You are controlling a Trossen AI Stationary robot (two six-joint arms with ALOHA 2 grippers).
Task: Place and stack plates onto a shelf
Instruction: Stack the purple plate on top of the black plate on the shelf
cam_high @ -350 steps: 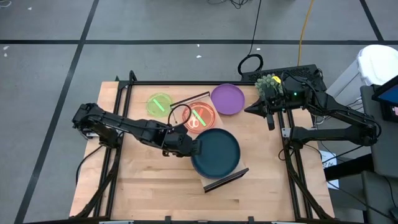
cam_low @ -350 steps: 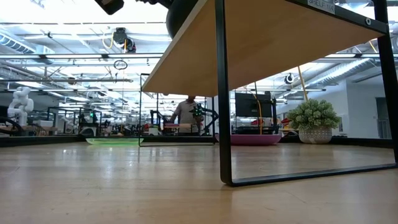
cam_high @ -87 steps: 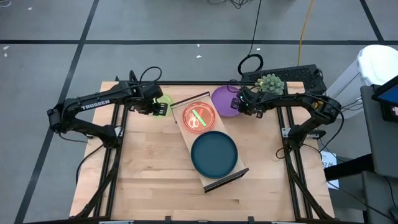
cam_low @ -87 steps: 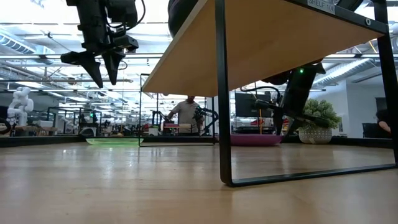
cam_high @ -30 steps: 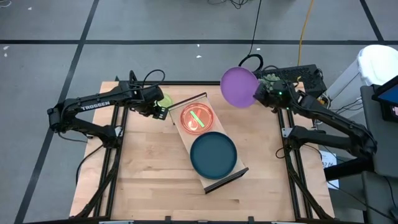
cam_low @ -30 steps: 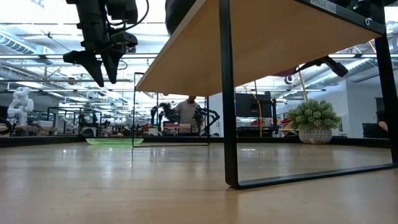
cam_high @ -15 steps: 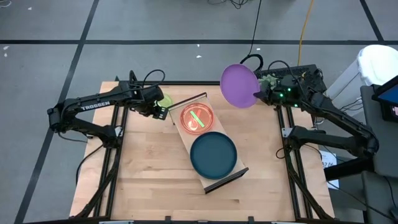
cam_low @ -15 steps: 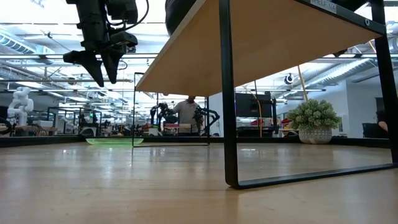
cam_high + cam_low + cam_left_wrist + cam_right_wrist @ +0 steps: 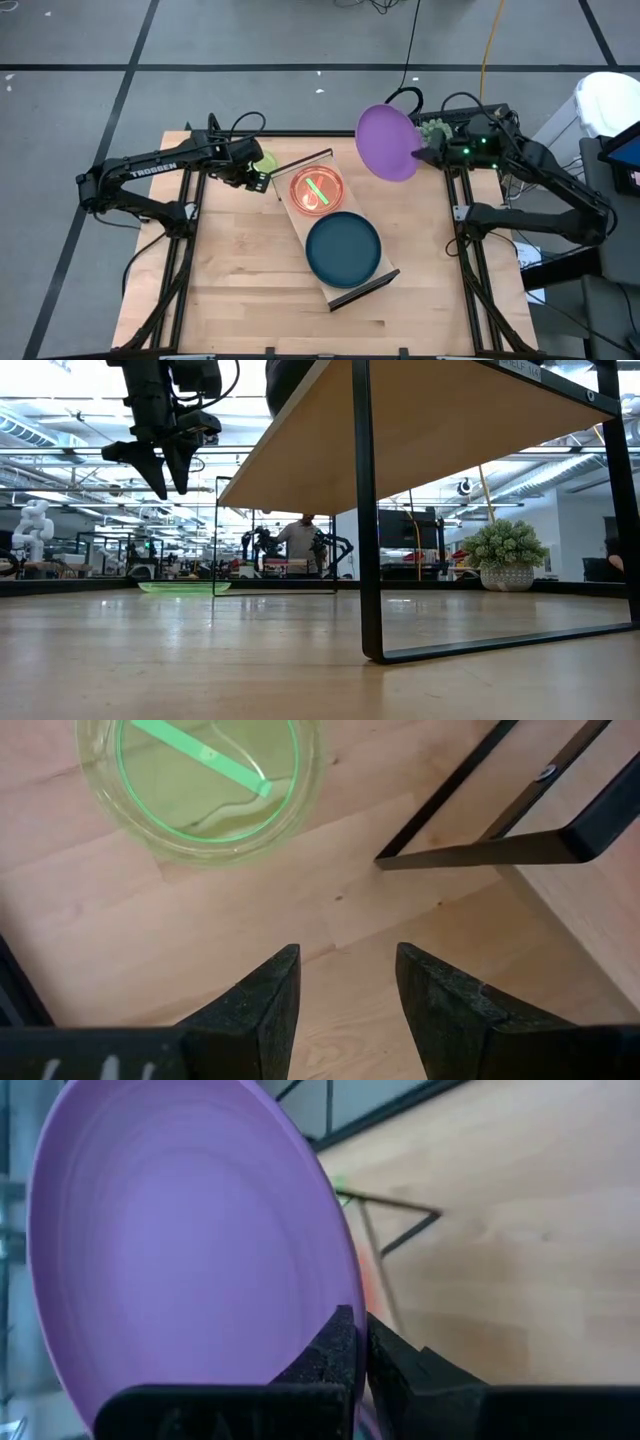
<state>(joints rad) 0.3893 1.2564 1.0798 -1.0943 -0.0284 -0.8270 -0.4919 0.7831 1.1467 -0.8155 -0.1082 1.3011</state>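
Observation:
My right gripper point(image 9: 424, 156) is shut on a large purple plate point(image 9: 387, 142), held high over the table's far right part. The shelf point(image 9: 372, 282), a light-wood board on dark legs, runs slantwise across the table's middle. On it lie a pink-red plate point(image 9: 317, 190) with a green streak and a dark teal plate point(image 9: 343, 247). A small translucent green plate point(image 9: 205, 780) lies flat on the table at the far left. My left gripper point(image 9: 345, 1000) hangs open above the bare table beside it, touching nothing. My right gripper pinches the purple plate's rim point(image 9: 338, 1295) between its two fingers, one finger on each face. The fingers come slanting down from the table's right side. The plate is lifted clear of the table and is held tilted, about halfway between flat and on edge.
A potted plant point(image 9: 432, 129) stands at the far right corner, close behind my right gripper. Black frame rails point(image 9: 190, 215) run along the table's left and right sides. Bare wood lies on the near half of the table point(image 9: 250, 300).
My right gripper has gone up and a little toward the table's right edge, and has turned, so that the purple plate has tipped from nearly flat to about halfway on edge. The arm has risen out of the low view.

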